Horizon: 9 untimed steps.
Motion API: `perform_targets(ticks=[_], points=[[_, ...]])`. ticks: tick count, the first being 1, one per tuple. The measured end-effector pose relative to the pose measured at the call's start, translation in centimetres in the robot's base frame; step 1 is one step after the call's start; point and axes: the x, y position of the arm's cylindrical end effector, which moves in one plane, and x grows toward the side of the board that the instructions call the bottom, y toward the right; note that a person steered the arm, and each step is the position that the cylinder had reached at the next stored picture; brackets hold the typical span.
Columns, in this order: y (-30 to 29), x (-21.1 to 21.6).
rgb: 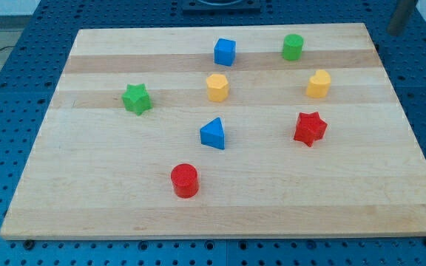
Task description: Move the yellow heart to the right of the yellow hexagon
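The yellow hexagon (217, 86) sits on the wooden board (346, 199) a little above its middle. The yellow heart (318, 83) sits to its right at about the same height in the view, well apart from it. A grey rod comes in at the view's top right, and my tip (396, 32) is just beyond the board's top right corner. It touches no block. The yellow heart is the nearest yellow block to it, below and to the left.
A blue cube (225, 52) and a green cylinder (293, 46) sit near the top. A green star (136, 98) is at the left. A blue triangle (213, 134), a red star (310, 128) and a red cylinder (185, 180) sit lower down.
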Motion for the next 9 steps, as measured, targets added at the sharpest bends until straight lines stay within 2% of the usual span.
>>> perform_targets(ticks=[1, 2, 3, 5, 8, 9], points=[[0.0, 7.4], [-1.5, 9.4], [-5.8, 9.4], [-14.6, 12.1], [-28.3, 12.3], [-26.5, 12.1]])
